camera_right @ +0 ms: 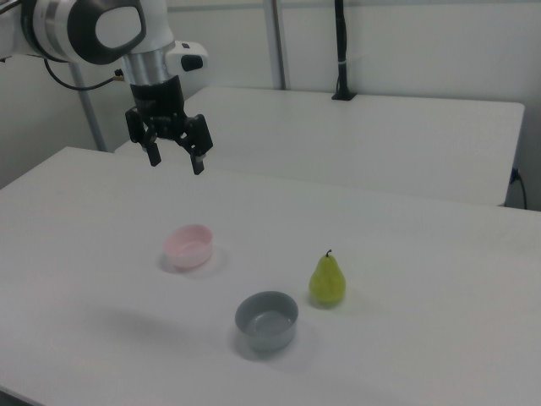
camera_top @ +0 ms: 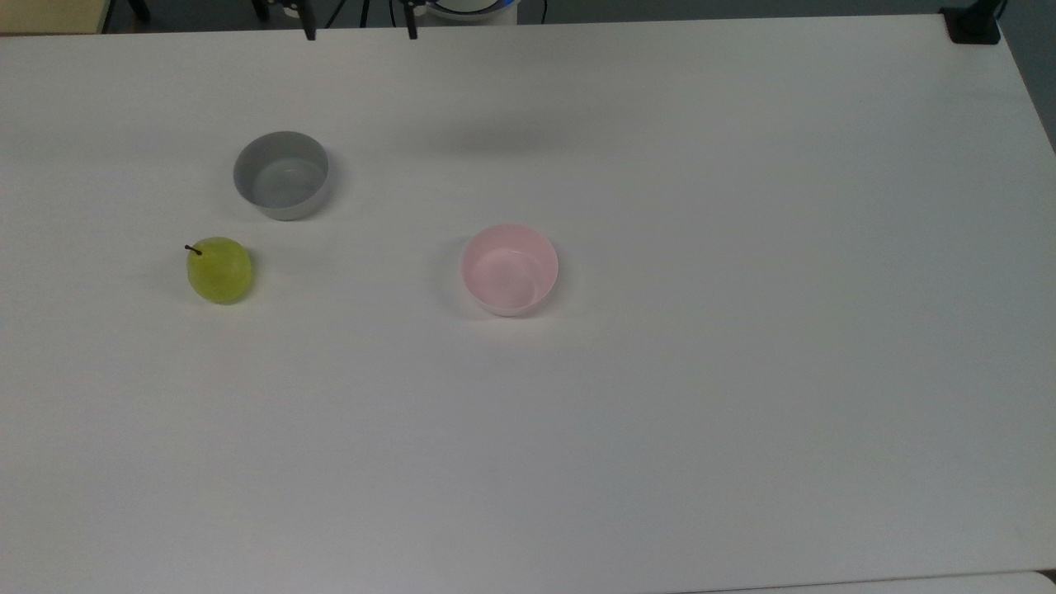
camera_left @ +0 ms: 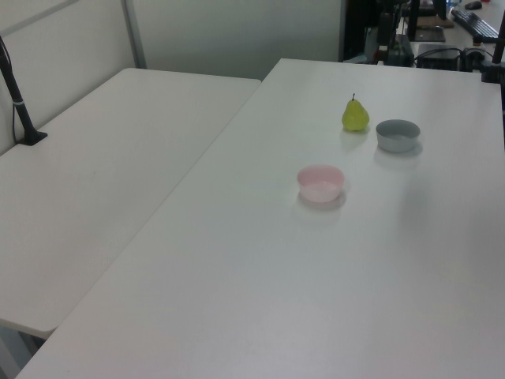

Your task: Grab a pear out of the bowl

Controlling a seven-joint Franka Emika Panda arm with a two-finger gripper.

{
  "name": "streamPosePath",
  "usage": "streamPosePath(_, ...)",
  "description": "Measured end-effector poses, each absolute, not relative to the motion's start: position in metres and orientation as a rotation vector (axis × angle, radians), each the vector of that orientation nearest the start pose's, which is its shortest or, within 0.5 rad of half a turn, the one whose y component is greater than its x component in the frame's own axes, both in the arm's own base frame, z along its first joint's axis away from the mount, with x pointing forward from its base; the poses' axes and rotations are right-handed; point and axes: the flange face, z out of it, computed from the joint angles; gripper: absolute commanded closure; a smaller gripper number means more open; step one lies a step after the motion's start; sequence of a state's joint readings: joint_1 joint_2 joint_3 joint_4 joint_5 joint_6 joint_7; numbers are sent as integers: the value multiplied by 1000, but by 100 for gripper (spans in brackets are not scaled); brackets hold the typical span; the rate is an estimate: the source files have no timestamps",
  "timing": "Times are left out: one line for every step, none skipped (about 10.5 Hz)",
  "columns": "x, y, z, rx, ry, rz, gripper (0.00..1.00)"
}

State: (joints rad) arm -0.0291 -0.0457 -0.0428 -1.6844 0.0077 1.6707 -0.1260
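Observation:
The yellow-green pear [camera_top: 219, 270] [camera_left: 355, 116] [camera_right: 327, 280] stands upright on the white table, outside both bowls. The pale pink bowl [camera_top: 510, 269] [camera_left: 320, 182] [camera_right: 188, 246] sits near the table's middle and is empty. My gripper [camera_right: 176, 162] hangs high above the table, open with nothing between its fingers. In the top view my gripper [camera_top: 360, 33] is at the top edge, with just its two dark fingertips [camera_top: 309, 33] poking in. It is far from the pear and from the pink bowl.
A grey bowl [camera_top: 281, 175] [camera_left: 398, 135] [camera_right: 266, 320] stands empty close to the pear. A second white table [camera_left: 95, 181] adjoins this one. A black clamp [camera_top: 973, 25] sits at the top view's upper right corner.

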Motion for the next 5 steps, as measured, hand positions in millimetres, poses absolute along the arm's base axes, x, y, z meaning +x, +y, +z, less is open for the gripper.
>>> streamPosePath(547, -36, 602, -3106, -84, -47, 0)
streamPosePath(550, -32, 600, -3099, -90, -60, 0)
streamPosePath(553, -31, 598, -3099, -94, -82, 0)
streamPosePath(556, -30, 596, -3099, -93, -96, 0)
streamPosePath(560, -30, 593, -3101, -89, -115, 0)
